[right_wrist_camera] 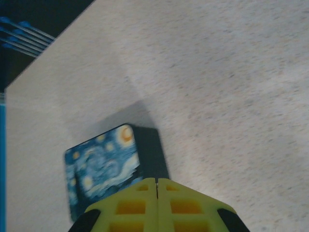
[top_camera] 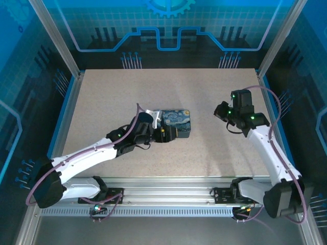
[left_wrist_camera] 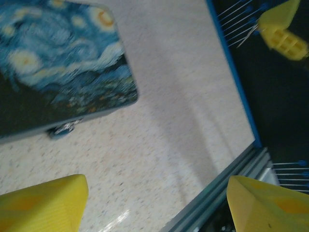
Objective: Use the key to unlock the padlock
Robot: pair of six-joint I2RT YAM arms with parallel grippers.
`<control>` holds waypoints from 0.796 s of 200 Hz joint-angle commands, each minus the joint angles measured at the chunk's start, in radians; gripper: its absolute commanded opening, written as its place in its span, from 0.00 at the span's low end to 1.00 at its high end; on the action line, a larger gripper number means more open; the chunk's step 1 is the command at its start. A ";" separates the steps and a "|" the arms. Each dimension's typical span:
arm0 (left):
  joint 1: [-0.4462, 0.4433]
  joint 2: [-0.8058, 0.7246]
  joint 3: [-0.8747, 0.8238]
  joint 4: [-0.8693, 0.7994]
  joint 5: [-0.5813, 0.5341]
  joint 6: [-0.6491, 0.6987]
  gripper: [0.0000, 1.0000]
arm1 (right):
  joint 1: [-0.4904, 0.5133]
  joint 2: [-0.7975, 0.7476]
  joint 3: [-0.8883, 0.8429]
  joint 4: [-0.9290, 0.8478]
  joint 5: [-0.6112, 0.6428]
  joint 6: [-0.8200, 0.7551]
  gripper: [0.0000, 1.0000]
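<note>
On the speckled tabletop (top_camera: 102, 102), the dark blue swirl-print tin (top_camera: 176, 122) lies near the middle. The left gripper (left_wrist_camera: 157, 182) is close by the tin's left end, its yellow fingers (left_wrist_camera: 43, 203) spread wide with nothing between them. A small metallic fitting (left_wrist_camera: 63, 128) at the tin's edge is too blurred to call the padlock. The right gripper (right_wrist_camera: 157, 182) hangs well apart to the right, its jaws pressed together

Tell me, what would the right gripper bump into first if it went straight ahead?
Probably the dark blue tin, which lies just ahead of the shut right gripper. Depth is unclear, so it might touch the table in front of the tin first.
</note>
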 commanded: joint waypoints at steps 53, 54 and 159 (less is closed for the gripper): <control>0.053 0.058 0.046 0.346 0.241 0.012 0.76 | 0.204 -0.141 -0.026 0.028 -0.102 0.179 0.05; 0.053 0.060 0.046 0.350 0.242 0.011 0.76 | 0.206 -0.143 -0.027 0.029 -0.102 0.180 0.05; 0.041 0.162 -0.016 0.667 0.377 -0.063 0.54 | 0.291 -0.214 -0.077 0.145 -0.176 0.326 0.05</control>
